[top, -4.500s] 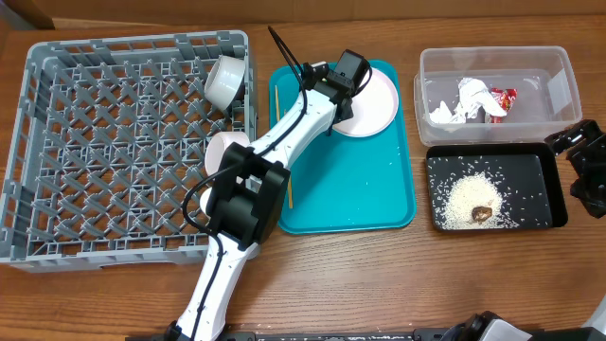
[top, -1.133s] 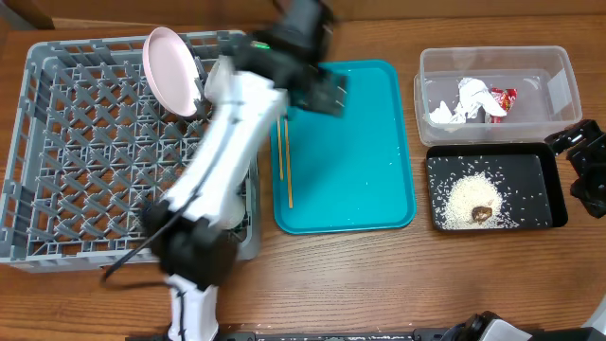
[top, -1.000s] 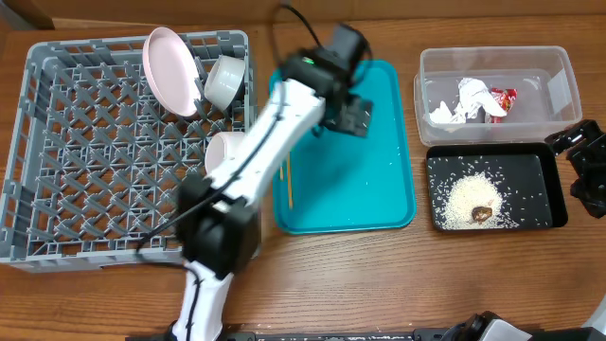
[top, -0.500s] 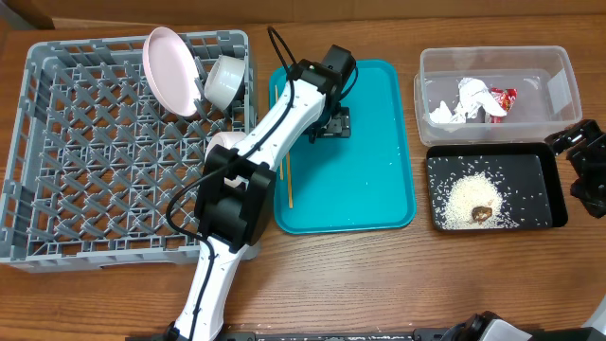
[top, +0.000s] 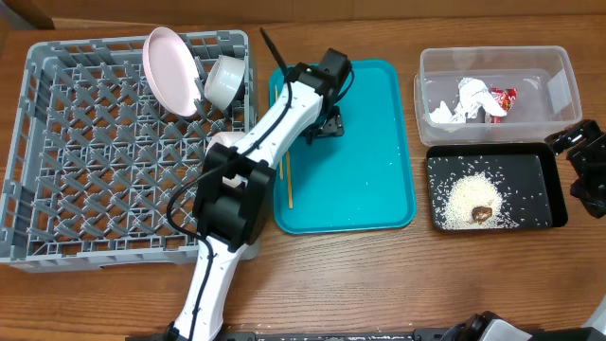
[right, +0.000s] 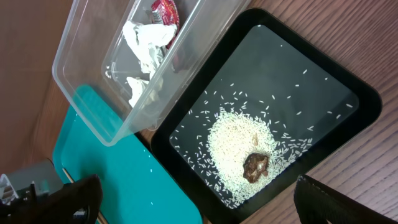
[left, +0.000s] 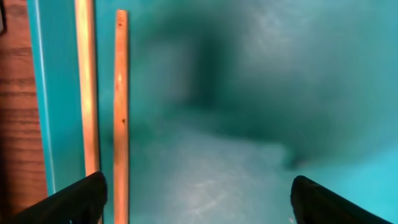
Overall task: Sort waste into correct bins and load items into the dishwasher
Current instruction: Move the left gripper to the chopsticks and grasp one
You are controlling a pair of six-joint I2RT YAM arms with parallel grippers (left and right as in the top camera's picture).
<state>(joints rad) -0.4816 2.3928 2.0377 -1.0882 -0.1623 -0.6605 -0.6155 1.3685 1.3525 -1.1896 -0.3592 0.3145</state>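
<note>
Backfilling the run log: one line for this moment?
left gripper open over teal tray, beside chopsticks | plate, bowl in rack | right gripper open beside black tray

Chopsticks (left: 120, 112) run off the left wrist view's bottom edge; teal tray (left: 261, 93) blurred.

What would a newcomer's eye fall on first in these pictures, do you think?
The white left arm stretches across the table, its open left gripper over the teal tray beside the chopsticks. At left, the grey rack holds a tilted plate; at right, rice lies heaped in the black tray.
</note>
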